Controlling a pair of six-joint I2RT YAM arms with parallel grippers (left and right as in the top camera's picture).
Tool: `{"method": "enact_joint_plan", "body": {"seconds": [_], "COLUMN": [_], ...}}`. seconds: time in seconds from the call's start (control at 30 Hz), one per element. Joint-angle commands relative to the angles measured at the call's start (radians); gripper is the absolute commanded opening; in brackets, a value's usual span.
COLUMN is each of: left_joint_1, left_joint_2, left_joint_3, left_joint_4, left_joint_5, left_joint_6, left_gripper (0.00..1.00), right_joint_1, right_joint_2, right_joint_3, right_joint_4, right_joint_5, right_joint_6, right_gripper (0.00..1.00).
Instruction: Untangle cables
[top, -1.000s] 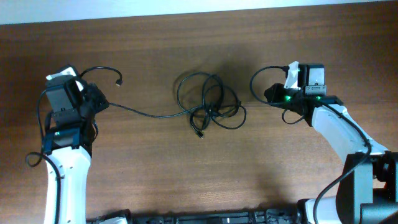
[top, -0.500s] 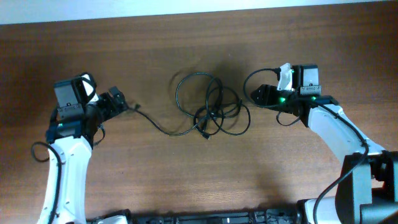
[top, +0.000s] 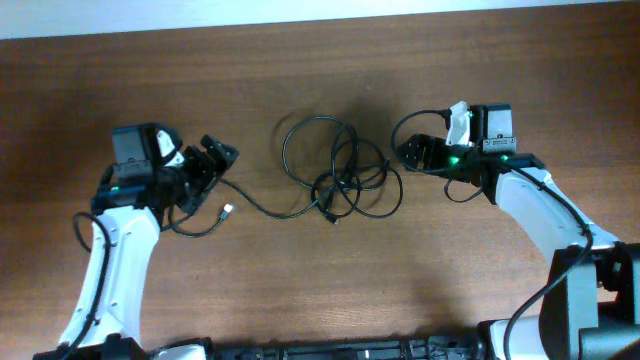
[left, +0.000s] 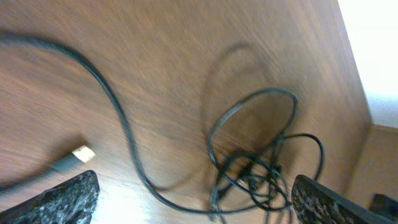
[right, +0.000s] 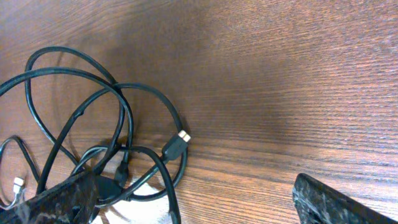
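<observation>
The cables (top: 330, 188) lie as one loose black tangle of loops at the table's middle. One strand trails left and ends in a pale plug (top: 228, 210), also seen in the left wrist view as the plug (left: 81, 154). My left gripper (top: 212, 168) stands open just left of that strand, nothing between its fingers (left: 62, 200). The tangle (left: 252, 169) lies ahead of it. My right gripper (top: 408, 153) is open at the tangle's right edge. Loops and a plug (right: 176, 145) lie by its left finger (right: 56, 200), and one strand (right: 166, 180) lies below the jaws, not pinched.
The brown wooden table (top: 320, 290) runs out on all sides. A pale wall strip (top: 300, 10) borders the far edge. Thicker black wires (top: 410, 122) loop off the right arm, and another (top: 80, 232) hangs by the left arm.
The left gripper opened, dropped the strand's end and moved right toward the tangle. The right gripper opened after shifting slightly left. The tangle slackened, and the strand's plug now lies on the table.
</observation>
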Motion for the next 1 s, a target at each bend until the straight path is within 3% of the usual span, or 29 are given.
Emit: {"method": "enact_joint_plan", "body": {"seconds": [0.0, 0.03, 0.17, 0.23, 0.3, 0.37, 0.43, 0.5, 0.53, 0.57, 0.63, 0.73, 0.97], "left_joint_1": [-0.091, -0.133, -0.272, -0.358, -0.403, -0.440, -0.471, -0.478, -0.478, -0.478, -0.478, -0.466, -0.438], "left_joint_2": [0.019, 0.023, 0.080, 0.162, 0.222, 0.284, 0.335, 0.371, 0.392, 0.406, 0.415, 0.413, 0.413], "left_joint_3": [0.011, 0.011, 0.011, 0.011, 0.011, 0.011, 0.011, 0.011, 0.011, 0.011, 0.011, 0.012, 0.039], "left_joint_4": [0.021, 0.040, 0.036, 0.036, 0.037, 0.045, 0.045, 0.049, 0.048, 0.048, 0.048, 0.047, 0.044], "left_joint_5": [0.013, -0.007, -0.050, -0.046, -0.036, 0.001, 0.003, -0.010, -0.060, -0.077, -0.089, -0.088, -0.096], "left_joint_6": [-0.207, -0.246, -0.594, -0.740, -0.821, -0.894, -0.907, -0.906, -0.906, -0.906, -0.905, -0.856, -0.632], "left_gripper": [0.99, 0.99, 0.99, 0.91, 0.88, 0.79, 0.75, 0.61, 0.58, 0.50, 0.21, 0.00, 0.00], "right_joint_1": [0.006, 0.006, 0.006, 0.006, 0.006, 0.006, 0.006, 0.006, 0.006, 0.006, 0.006, 0.006, 0.005], "right_joint_2": [-0.013, -0.013, -0.013, -0.013, -0.013, -0.013, -0.013, -0.013, -0.013, -0.013, -0.013, -0.013, -0.013], "right_joint_3": [-0.002, -0.002, -0.002, -0.002, -0.002, -0.002, -0.002, -0.002, -0.002, -0.002, -0.002, -0.002, -0.001], "right_joint_4": [-0.019, -0.024, -0.029, -0.034, -0.037, -0.042, -0.042, -0.042, -0.046, -0.053, -0.055, -0.048, -0.025], "right_joint_5": [-0.005, -0.005, -0.005, -0.006, -0.006, -0.005, -0.005, -0.006, -0.006, -0.006, -0.005, -0.012, -0.153], "right_joint_6": [-0.006, -0.006, -0.006, -0.006, -0.006, -0.006, -0.006, -0.006, -0.006, -0.006, -0.006, -0.006, -0.005], "right_gripper": [0.99, 0.99, 0.99, 0.99, 0.99, 0.99, 0.99, 0.99, 0.99, 0.99, 0.99, 0.99, 0.99]}}
